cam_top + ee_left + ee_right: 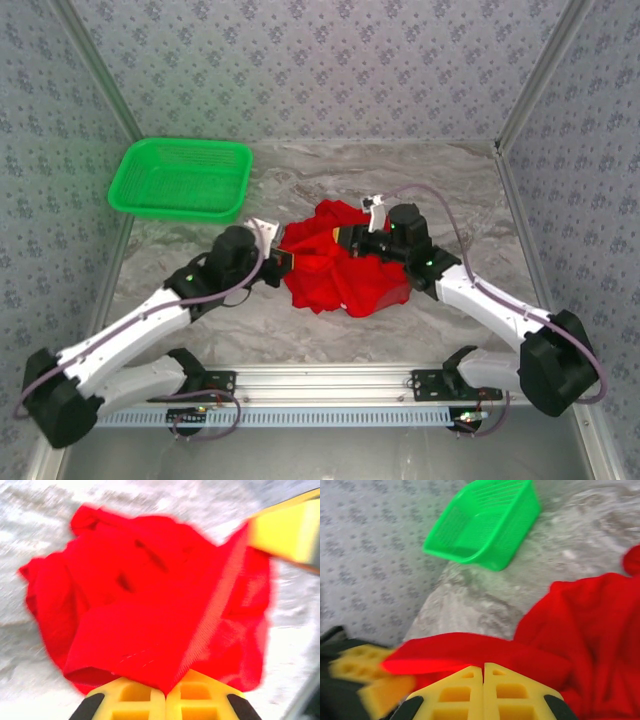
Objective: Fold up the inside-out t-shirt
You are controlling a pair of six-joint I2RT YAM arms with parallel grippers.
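the shirt (340, 262) is being seen bunched in a crumpled red heap near the middle of the table (420, 190), between the two grippers. its left edge is being pinched by the left gripper (165, 692): in the left wrist view the two yellow fingers (152, 700) are being pressed together with no gap between them, and a taut ridge of red cloth is being drawn down into the seam where they meet. the right gripper (483, 667) is likewise being held clenched, its fingers meeting flush, with a fold of the shirt being trapped at the tips and stretched leftward in a flat band (the cloth there is blurred, so how deep the bite goes cannot be told). in the top view the heap is being gripped from opposite sides, by the left gripper at its left edge and by the right gripper at its upper middle. a yellow finger of the right gripper is being caught at the upper right of the left wrist view, just above the cloth. the basket (180, 178), green, is being seen standing at the far left of the table, well apart from the shirt.
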